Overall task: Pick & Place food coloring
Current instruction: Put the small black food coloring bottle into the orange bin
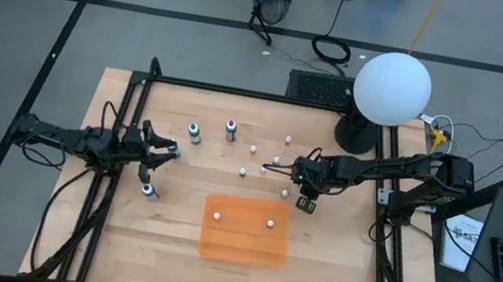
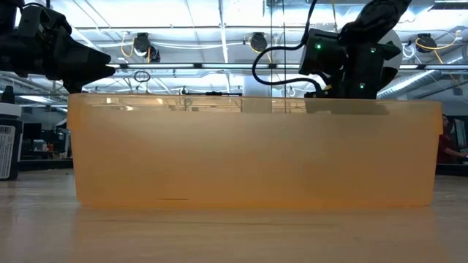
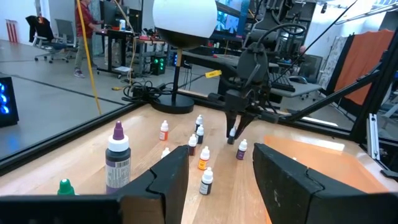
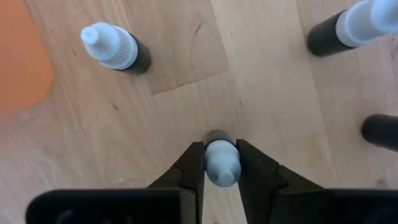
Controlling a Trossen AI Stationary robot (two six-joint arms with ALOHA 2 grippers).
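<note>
Several tiny food coloring bottles with pale caps stand on the wooden table between the arms, among them one with an orange body [image 3: 204, 159] and one that is dark [image 3: 207, 181]. My right gripper [image 4: 221, 167] points down near the orange bin's far right corner [image 1: 287, 208] and is shut on one small dark bottle [image 4: 221, 163]. Two more small bottles [image 4: 115, 50] [image 4: 348, 25] stand close by it. My left gripper [image 3: 214, 186] hovers open over the table's left part [image 1: 167, 148], facing the bottles and touching nothing. My right gripper pinches the small bottle's pale cap [image 4: 221, 155] between its two fingertips [image 4: 193, 163], coming from above and pointing down. The bottle stays upright, with its dark body [image 4: 216, 134] below the cap. Whether its base rests on the table cannot be told.
Four taller bottles stand on the table's left half: a purple one [image 1: 231, 130], a green one [image 1: 194, 132] and two near my left gripper [image 1: 149, 189]. The shallow orange bin [image 1: 241, 251] holds two white-capped bottles [image 1: 216, 216]. A white globe lamp [image 1: 392, 87] stands at the far right.
</note>
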